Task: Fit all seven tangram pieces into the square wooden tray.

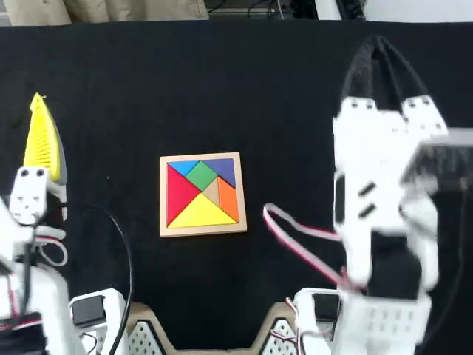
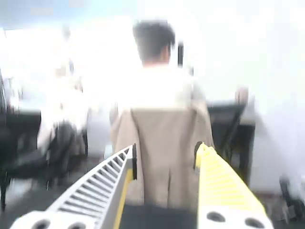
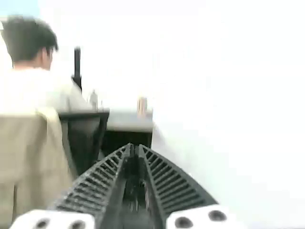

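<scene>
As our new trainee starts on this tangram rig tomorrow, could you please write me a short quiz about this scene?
1. True or false: all seven pieces lie inside the tray.
2. What colour is the square piece? A. red B. yellow C. green
3. Fill in: the left hand is open, while the right hand is ___.
Key: 1 true; 2 C; 3 shut.
</scene>
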